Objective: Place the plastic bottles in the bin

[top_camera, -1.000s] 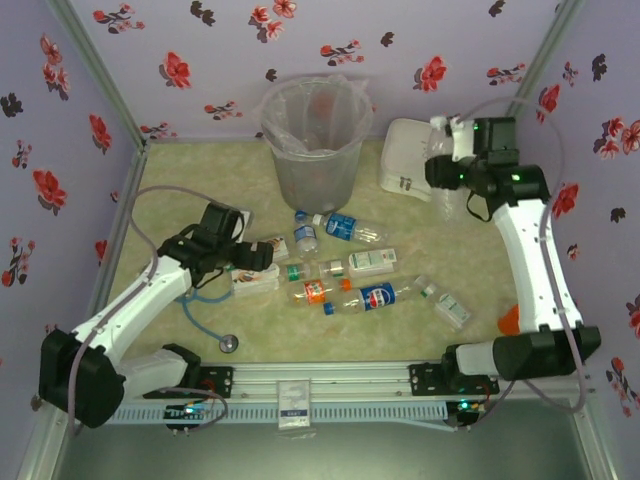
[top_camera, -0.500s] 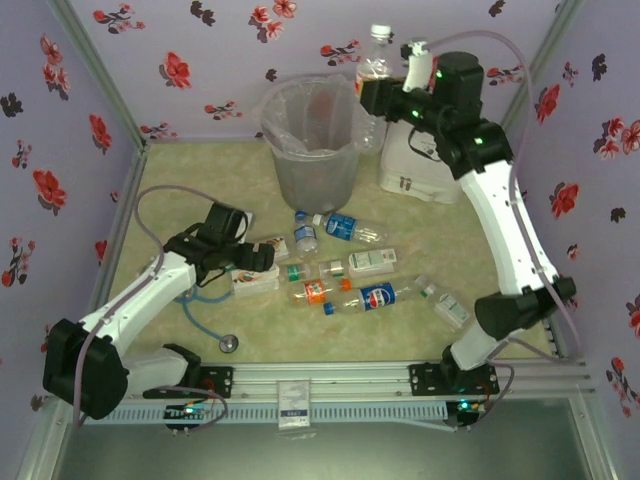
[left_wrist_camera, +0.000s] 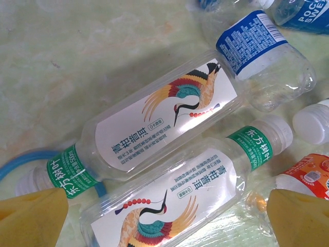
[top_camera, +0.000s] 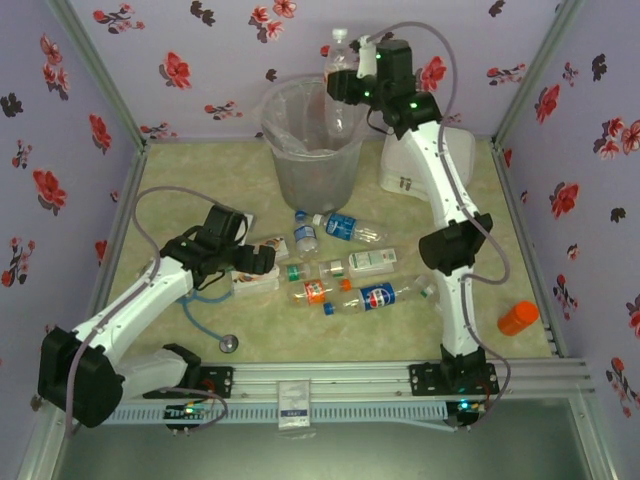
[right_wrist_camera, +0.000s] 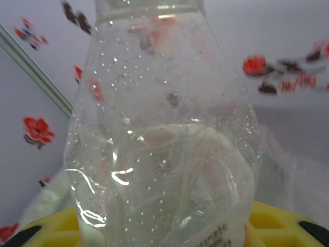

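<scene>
While the left gripper [top_camera: 258, 265] hangs with yellow fingers [left_wrist_camera: 31, 216] spread over two smooth white-labelled bottles [left_wrist_camera: 169, 118] on the mottled green table [top_camera: 180, 190], the translucent tapered bin [top_camera: 305, 175] stands behind. The right gripper [top_camera: 350, 88] pinches a crinkled clear bottle [top_camera: 339, 62] upright over the bin's right rim.

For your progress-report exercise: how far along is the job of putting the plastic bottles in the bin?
Done: unclear; the bin is hard to see into through its wall. In hand: the right tool grips a clear bottle upright above the bin's rim. Left: a cluster of bottles lies on the table, and the left tool hangs open over two crane-label bottles.
</scene>
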